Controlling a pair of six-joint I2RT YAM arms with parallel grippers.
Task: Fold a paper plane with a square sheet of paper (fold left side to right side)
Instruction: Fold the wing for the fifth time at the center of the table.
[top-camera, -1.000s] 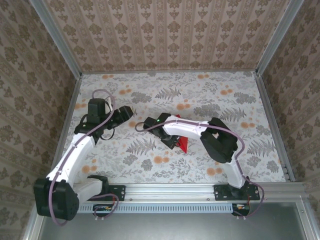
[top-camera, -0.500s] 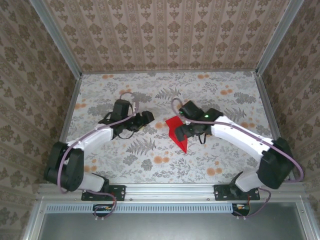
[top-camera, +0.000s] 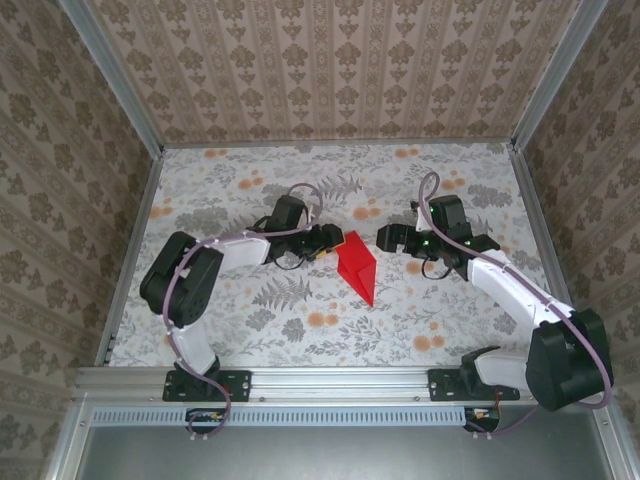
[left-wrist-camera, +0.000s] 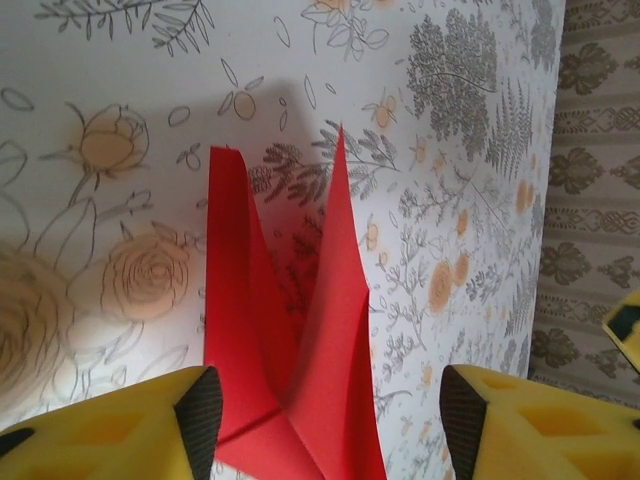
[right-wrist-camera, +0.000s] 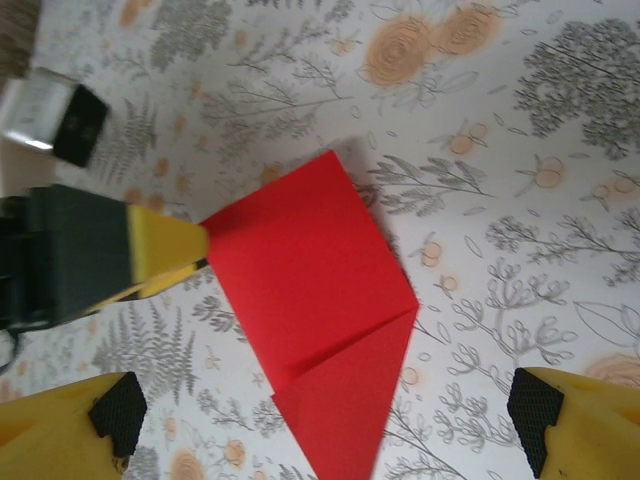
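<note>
**A:** Which way do we see the paper plane (top-camera: 357, 265) pointing?

**B:** From the top camera, its sharp tip aims at the near edge of the table (top-camera: 250, 320), leaning slightly right; its long axis runs far to near; it lies mid-table, between the two grippers.

**A:** And how does it look to us?

**B:** Bright red and kite-shaped, with a crease across its width; from the left wrist we see two flaps standing up off the surface.

**A:** The fingers?

**B:** The left gripper (top-camera: 327, 243) is spread wide at the plane's broad left corner, with paper lying between its yellow fingers (left-wrist-camera: 100, 430); the right gripper (top-camera: 384, 238) is spread too, just beside the plane and gripping nothing.
</note>
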